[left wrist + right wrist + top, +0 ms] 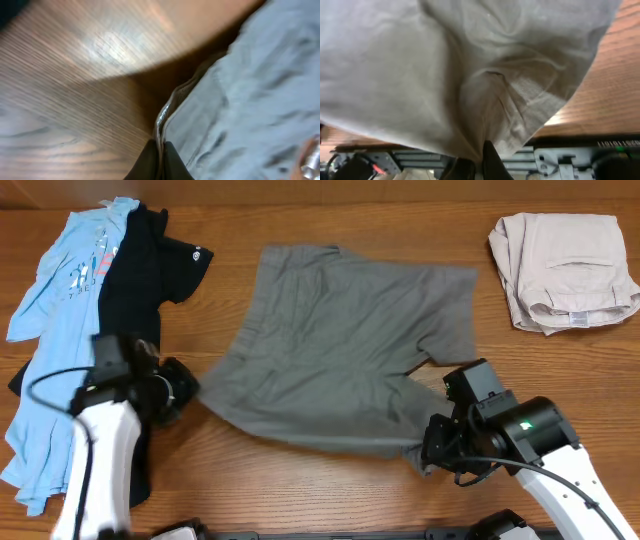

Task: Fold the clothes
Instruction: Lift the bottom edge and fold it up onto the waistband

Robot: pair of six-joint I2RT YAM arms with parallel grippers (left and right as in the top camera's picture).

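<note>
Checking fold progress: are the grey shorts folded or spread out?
Spread: grey shorts lie mostly flat; left gripper and right gripper pinch their edges.

Black T-shirt [140, 270] sleeve, beyond my left claw [188, 392]: small pale oval logo, too small for me to read.
Light-blue shirt [60, 290], left of that claw: red-and-white print, illegible.
Readable text: none.

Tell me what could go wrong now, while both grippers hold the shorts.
1. The left gripper pinches only the thin edge of the shorts; it may slip out on lifting.
2. The right gripper holds bunched cloth, so the fold may come out creased.
3. The black T-shirt lies close by the left gripper and could be dragged along.
</note>
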